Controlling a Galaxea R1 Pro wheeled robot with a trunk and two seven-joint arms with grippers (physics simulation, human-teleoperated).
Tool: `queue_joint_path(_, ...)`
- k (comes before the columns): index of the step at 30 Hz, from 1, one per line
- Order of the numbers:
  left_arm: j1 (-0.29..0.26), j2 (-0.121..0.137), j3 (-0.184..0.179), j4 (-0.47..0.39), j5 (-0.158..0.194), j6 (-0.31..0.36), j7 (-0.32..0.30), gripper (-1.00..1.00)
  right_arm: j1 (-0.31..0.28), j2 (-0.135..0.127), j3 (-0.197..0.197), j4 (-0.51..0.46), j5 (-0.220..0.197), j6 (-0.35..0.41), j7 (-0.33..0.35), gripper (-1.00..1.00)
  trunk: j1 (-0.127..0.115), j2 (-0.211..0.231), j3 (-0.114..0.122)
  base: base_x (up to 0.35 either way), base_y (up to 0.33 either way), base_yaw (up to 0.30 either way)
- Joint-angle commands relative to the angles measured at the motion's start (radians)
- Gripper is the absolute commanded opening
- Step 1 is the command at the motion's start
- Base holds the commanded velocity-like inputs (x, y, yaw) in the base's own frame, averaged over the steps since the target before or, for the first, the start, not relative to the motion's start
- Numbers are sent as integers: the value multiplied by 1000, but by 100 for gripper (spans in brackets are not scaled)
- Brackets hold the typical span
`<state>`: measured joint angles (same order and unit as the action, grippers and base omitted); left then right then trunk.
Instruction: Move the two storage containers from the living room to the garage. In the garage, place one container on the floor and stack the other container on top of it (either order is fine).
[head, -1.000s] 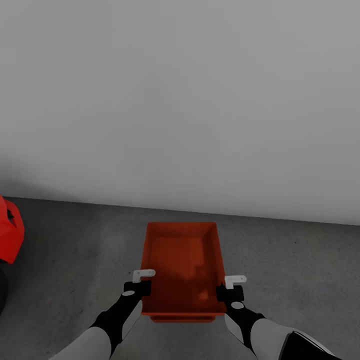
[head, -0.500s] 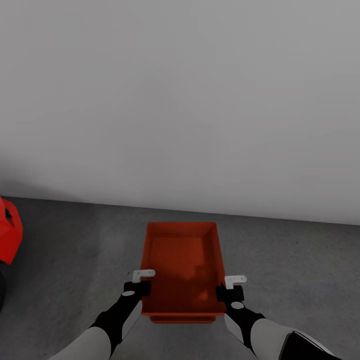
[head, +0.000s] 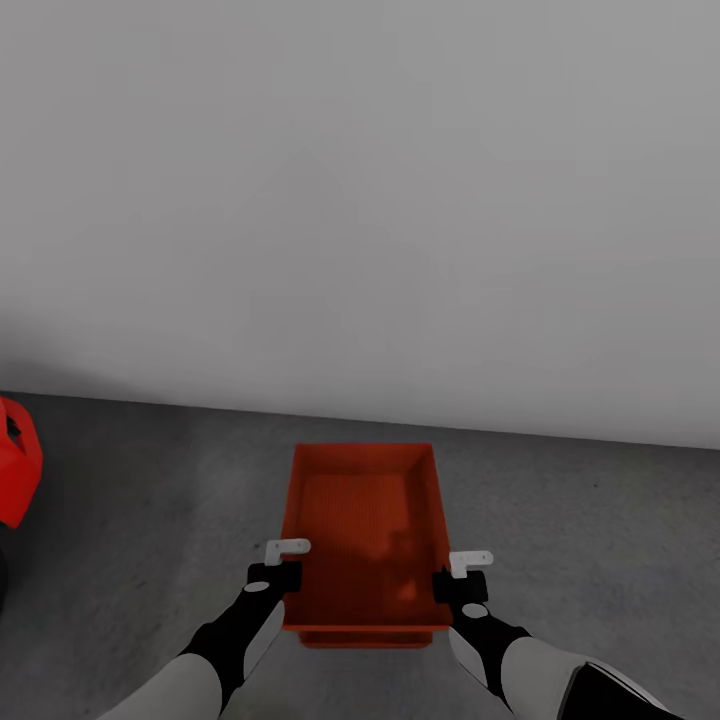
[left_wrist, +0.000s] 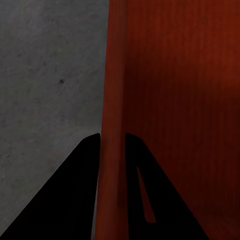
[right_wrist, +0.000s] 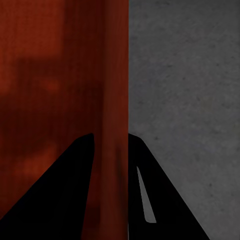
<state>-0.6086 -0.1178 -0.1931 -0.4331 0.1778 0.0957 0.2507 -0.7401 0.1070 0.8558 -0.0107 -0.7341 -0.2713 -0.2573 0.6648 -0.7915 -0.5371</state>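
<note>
You've got one storage container (head: 365, 535) held between both arms, low in front of you and over the garage floor (head: 150, 480). It's open side up, long axis pointing away toward the wall. A thin orange lip shows just under its near edge (could be a second box nested beneath, could be its own base; can't tell from here).

Left gripper (head: 282, 562) is clamped on the left long wall near the near end. In the left wrist view the wall (left_wrist: 112, 100) runs straight between the two dark fingers (left_wrist: 75, 190), one finger outside, one inside. Right gripper (head: 464, 572) does the same on the right wall; the right wrist view shows that wall (right_wrist: 112, 100) pinched between its fingers (right_wrist: 65, 190). Both grips look symmetric, box level.

Step, as I read it: carry is done, you're at the set-down. Whether the box is already resting on the concrete or just above it, can't say. Next move calls for lowering both arms together, keeping it flat, then opening both grippers and backing the fingers up off the walls without dragging them. Thin walls, so lift out straight.

Surface: dark grey mottled concrete, bare around the box, room on both sides. Pale grey wall (head: 360, 200) stands not far beyond the box's far end, so don't push fwd much. Red car (head: 15, 465) pokes in at the left edge, well apart from the box.
</note>
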Motion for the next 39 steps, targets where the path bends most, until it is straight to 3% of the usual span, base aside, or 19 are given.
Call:
queue_joint_path(1,0,1,11,-1,63,7,14,-100,-1,0,-46,-3,9,-10,0,-100,4,-8,-4,0,0,0)
queue_joint_path(39,0,1,11,0,63,7,14,-100,-1,0,-46,-3,9,-11,0,-100,150,-274,-123,0,0,0)
